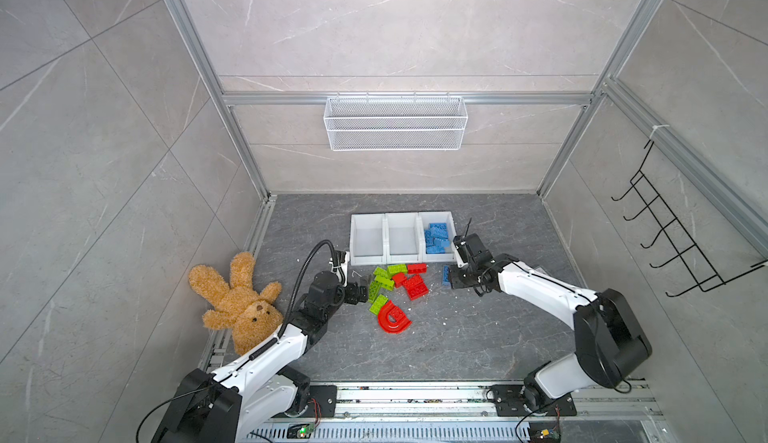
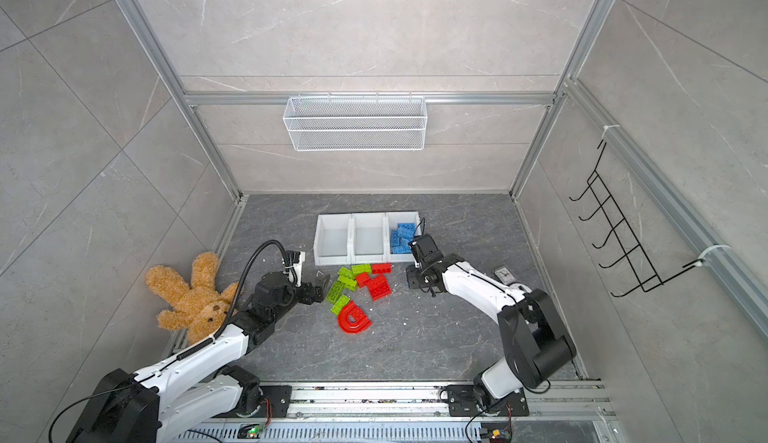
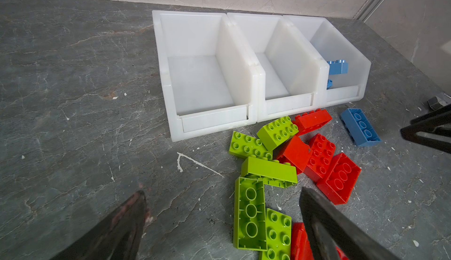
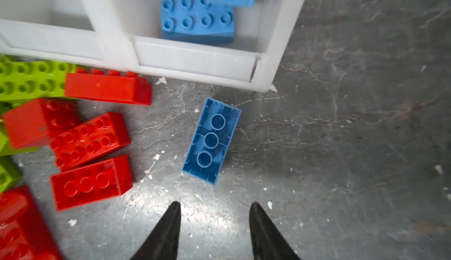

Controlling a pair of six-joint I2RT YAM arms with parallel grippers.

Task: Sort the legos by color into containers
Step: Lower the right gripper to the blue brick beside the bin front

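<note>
Found one blue brick (image 4: pixel 211 140) lying hollow side up on the floor (image 4: pixel 341 149), just in front of the right bin (image 4: pixel 195 61) and apart from its lip. Counted several blue bricks (image 4: pixel 197 19) already inside that bin. Noted the middle bin (image 3: pixel 289 105) and left bin (image 3: pixel 214 122) with nothing in them.

Saw the right gripper (image 4: pixel 215 205) poised just short of the loose brick, parted to a middling gap and gripping nothing. Could not tell its height over the floor from the wrist view; possibly low already. Saw the left gripper (image 3: pixel 222 193) spread wide and carrying nothing, hanging beside the green bricks (image 3: pixel 268 171), with red bricks (image 3: pixel 319 156) heaped against them and a red arch (image 1: pixel 392 318) nearer the robot.

Judged the step in hand to be fetching the one stray blue piece. Reckoned the next move thus: push forward to straddle the brick across its short width, match its slant, widen a touch if needed, drop, close, lift over the lip, release among the others. After that, green and red to begin, one colour per vacant bin.
</note>
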